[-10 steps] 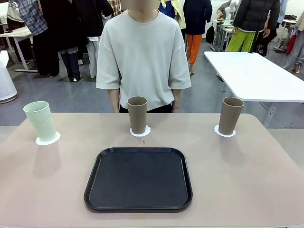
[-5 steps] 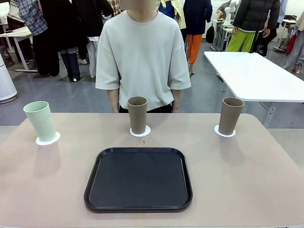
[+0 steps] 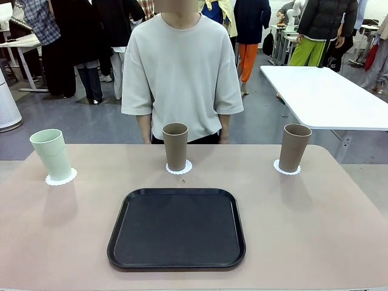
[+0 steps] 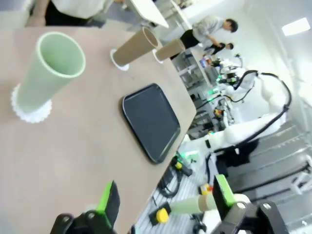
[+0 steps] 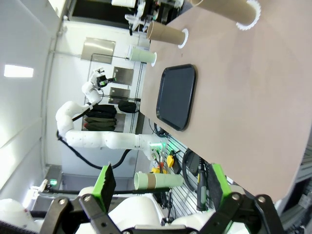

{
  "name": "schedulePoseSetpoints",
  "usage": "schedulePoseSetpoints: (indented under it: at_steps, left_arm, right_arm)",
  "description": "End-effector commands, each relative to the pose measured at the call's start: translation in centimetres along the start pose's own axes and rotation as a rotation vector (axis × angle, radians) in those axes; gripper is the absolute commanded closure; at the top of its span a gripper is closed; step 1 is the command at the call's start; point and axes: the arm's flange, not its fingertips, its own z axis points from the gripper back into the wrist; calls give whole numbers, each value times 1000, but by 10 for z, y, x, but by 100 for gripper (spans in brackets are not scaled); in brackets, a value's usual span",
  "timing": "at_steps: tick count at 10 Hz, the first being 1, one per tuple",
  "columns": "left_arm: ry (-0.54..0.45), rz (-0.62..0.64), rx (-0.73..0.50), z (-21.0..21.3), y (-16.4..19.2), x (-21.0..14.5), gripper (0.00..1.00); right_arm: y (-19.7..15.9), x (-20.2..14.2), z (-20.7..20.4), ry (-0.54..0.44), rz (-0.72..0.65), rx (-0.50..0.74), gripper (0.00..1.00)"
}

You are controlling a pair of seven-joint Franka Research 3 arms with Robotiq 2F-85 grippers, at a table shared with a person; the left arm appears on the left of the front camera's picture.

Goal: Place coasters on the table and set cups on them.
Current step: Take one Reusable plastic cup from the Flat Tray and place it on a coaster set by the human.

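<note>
Three cups are seen upright on coasters: mint cup (image 3: 52, 154) left, brown cups centre (image 3: 175, 145) and right (image 3: 294, 147). Left gripper (image 4: 165, 201) and right gripper (image 5: 159, 181) are spread wide (nothing held).

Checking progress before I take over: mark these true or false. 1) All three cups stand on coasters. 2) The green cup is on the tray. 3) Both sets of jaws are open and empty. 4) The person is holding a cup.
1) True: the green cup and two brown cups each stand on a coaster.
2) False: it stands on the table, left of the empty tray.
3) True: left gripper and right gripper are open.
4) False: the person holds none.
</note>
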Motion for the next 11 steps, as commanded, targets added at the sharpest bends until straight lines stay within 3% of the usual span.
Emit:
schedulePoseSetpoints:
  at_steps: [1,8,10,11]
  left_arm:
    - [66,14,-13,29,11,18,0]
    - [126,119,-63,44,32,-9,0]
    - [75,31,-53,36,19,-13,0]
    - [109,120,-62,44,34,-7,0]
  right_arm:
    - [1,-1,0,0,6,8,0]
    - [1,-1,0,0,6,8,0]
    - [1,-1,0,0,6,8,0]
    - [1,-1,0,0,6,8,0]
